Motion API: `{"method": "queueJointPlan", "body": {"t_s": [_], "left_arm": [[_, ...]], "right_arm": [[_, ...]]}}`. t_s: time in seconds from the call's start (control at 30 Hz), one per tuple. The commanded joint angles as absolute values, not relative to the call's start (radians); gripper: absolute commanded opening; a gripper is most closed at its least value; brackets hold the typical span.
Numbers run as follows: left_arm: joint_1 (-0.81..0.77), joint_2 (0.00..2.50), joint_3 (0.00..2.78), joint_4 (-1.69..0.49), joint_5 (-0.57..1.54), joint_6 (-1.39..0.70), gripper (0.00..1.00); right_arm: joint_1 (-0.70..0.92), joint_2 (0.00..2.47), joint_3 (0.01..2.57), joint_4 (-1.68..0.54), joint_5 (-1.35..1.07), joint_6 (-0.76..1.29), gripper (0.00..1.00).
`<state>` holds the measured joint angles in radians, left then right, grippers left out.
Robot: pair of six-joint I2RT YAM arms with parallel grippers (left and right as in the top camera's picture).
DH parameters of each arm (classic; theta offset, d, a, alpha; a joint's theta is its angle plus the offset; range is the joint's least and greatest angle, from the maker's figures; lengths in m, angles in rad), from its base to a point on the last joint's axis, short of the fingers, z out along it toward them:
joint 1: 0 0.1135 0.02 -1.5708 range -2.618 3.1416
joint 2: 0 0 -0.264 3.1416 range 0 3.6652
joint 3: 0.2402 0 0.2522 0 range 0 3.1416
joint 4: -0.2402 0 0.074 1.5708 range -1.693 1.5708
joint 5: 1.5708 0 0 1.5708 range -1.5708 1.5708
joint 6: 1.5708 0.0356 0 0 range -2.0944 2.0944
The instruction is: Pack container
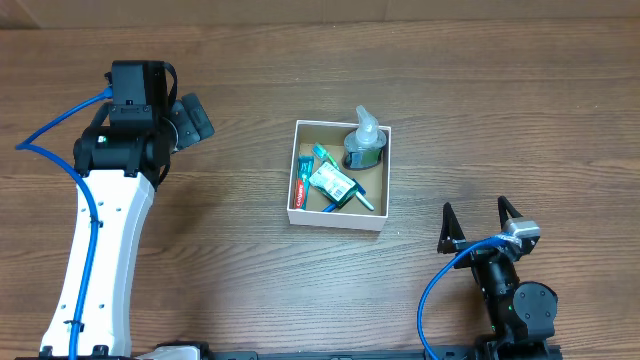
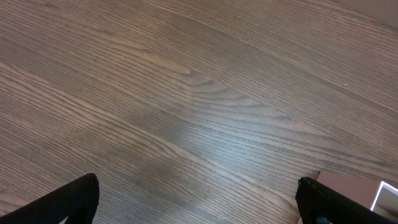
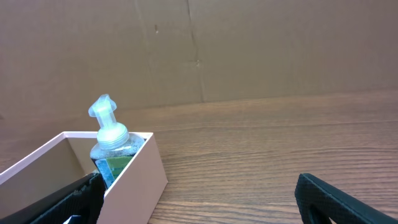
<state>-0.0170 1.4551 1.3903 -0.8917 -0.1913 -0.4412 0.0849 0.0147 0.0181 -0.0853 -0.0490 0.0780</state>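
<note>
The container [image 1: 335, 218], a square white-walled box with a brown inside, sits mid-table. In it stand a clear pump bottle [image 1: 364, 141] at the back right, and a red toothpaste tube [image 1: 299, 186], a green packet [image 1: 332, 183] and a teal toothbrush [image 1: 352, 189] lie beside it. My left gripper [image 1: 192, 118] is open and empty over bare wood, far left of the box; its wrist view shows only wood and a box corner [image 2: 376, 190]. My right gripper [image 1: 481, 222] is open and empty, to the right and front of the box. The right wrist view shows the box wall [image 3: 134, 174] and the bottle [image 3: 111, 142].
A brown cardboard wall [image 3: 249, 50] stands along the table's far edge. The wooden table [image 1: 500, 120] surrounds the box on all sides. The left arm's white link [image 1: 105, 250] lies along the left side of the table.
</note>
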Motion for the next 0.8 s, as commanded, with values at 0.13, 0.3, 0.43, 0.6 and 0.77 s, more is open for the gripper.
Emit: {"method": "queueJointPlan", "body": {"t_s": [0.13, 0.3, 0.43, 0.6, 0.77], "left_arm": [[-0.013, 1.446, 1.41, -0.89, -0.191, -0.426, 1.0], [-0.014, 1.379, 1.41, -0.891, -0.191, -0.426, 1.0], [-0.014, 1.227, 1.41, -0.891, -0.191, -0.426, 1.0], [-0.014, 0.961, 1.41, -0.891, -0.191, -0.426, 1.0], [-0.014, 0.645, 1.41, -0.891, -0.191, -0.426, 1.0]], "right_arm": [[0.077, 0.003, 0.008, -0.08, -0.058, 0.075, 1.0], [0.077, 0.003, 0.008, -0.08, -0.058, 0.075, 1.0], [0.077, 0.003, 0.008, -0.08, -0.058, 0.075, 1.0], [0.077, 0.003, 0.008, -0.08, -0.058, 0.075, 1.0], [0.077, 0.003, 0.008, -0.08, -0.058, 0.075, 1.0]]}}
